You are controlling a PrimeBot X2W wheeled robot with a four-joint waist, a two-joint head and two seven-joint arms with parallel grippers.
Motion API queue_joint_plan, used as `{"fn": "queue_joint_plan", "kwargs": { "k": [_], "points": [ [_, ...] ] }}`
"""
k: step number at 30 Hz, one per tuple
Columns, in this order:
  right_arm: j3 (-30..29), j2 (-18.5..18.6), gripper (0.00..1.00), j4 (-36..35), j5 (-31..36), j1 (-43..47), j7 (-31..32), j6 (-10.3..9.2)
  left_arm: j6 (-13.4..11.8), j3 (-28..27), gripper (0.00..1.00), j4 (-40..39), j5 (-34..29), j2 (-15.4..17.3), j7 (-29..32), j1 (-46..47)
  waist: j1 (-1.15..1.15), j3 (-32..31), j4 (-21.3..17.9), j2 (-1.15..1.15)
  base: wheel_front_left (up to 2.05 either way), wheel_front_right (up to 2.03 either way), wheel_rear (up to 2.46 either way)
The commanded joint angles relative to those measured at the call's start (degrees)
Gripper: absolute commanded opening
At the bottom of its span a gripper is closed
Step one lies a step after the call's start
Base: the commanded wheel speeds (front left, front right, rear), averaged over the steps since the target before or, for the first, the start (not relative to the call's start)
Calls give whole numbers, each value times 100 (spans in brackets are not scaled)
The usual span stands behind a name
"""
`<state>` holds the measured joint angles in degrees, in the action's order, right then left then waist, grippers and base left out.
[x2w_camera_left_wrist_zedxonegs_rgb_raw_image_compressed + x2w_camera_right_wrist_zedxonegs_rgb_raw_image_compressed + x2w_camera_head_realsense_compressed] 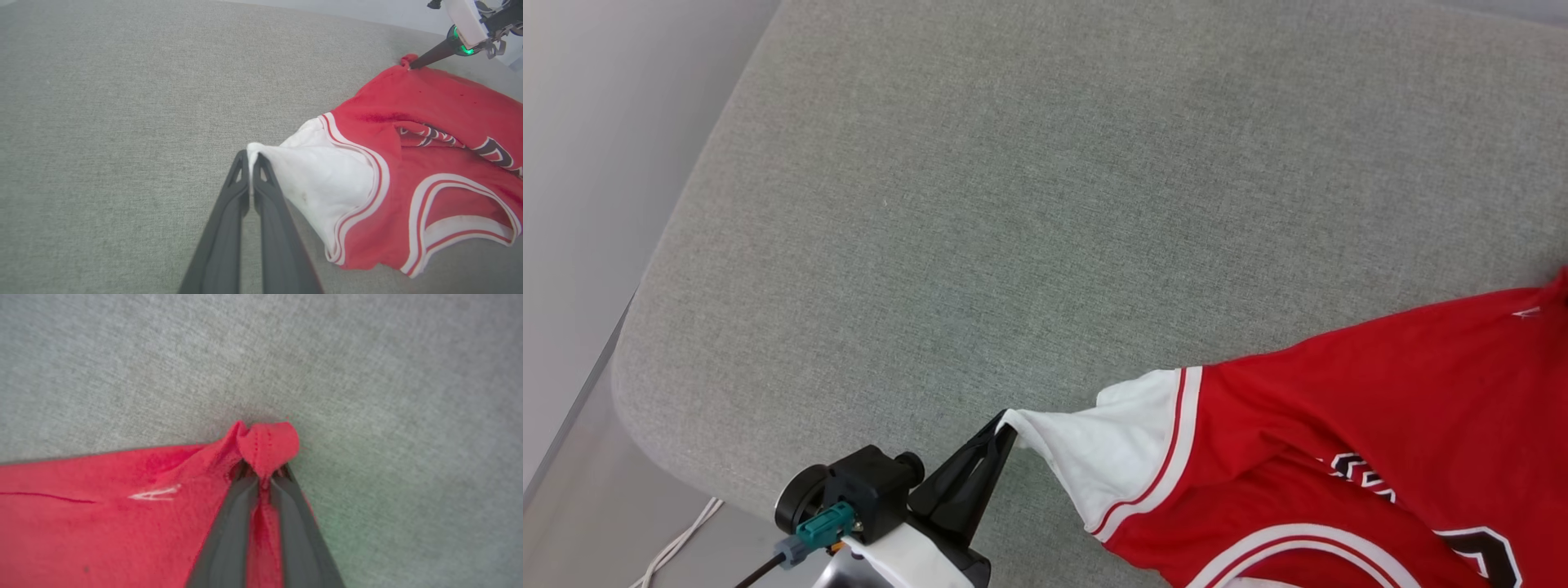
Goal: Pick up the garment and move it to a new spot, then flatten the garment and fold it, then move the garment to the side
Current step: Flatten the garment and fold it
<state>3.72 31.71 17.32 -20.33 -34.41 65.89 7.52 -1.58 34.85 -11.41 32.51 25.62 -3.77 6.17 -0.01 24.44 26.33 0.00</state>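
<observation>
Jersey (1339, 392) pinched at 2 ends
Left claw (1006, 425) grips the white sleeve (1119, 457); right claw (264, 475) grips a red corner (267, 445).

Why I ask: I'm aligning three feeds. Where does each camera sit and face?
Head view: from the robot's head, looking down onto the grey cushion; the left pincer shows at the bottom, pinching the garment by its white sleeve.
Left wrist view: on the left wrist, looking along the left pincer toward the sleeve; the right pincer shows top right.
Right wrist view: on the right wrist, looking along the right pincer, shut on the garment's red corner.
Shared: head and left wrist views both show the left pincer on the sleeve.
</observation>
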Motion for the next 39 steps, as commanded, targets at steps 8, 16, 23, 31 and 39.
{"fn": "queue_joint_plan", "kwargs": {
  "k": [8,16,23,31,39],
  "points": [
    [229,-176,0,485,-151,171,-684,-4,-86,-207,0,43,34,224,-81,-28,1,-581,-348,0,0,0,0],
    [424,-170,0,385,-653,-513,-1792,-5,-141,-692,0,-353,-63,939,109,183,1,-1538,-1039,0,0,0,0],
    [600,-158,0,-93,-1220,-855,-2282,-5,-225,-1386,0,-915,52,1475,283,720,1,-2084,-1681,0,0,0,0],
    [617,-175,0,-820,-1563,-936,-2553,-5,-349,-2172,0,-1353,265,1859,385,1343,1,-2335,-2285,0,0,0,0],
    [419,-381,0,-1563,-1636,-963,-2664,-5,-398,-2580,0,-1523,332,2036,477,2075,1,-2262,-2692,0,0,0,0]
  ]
}}
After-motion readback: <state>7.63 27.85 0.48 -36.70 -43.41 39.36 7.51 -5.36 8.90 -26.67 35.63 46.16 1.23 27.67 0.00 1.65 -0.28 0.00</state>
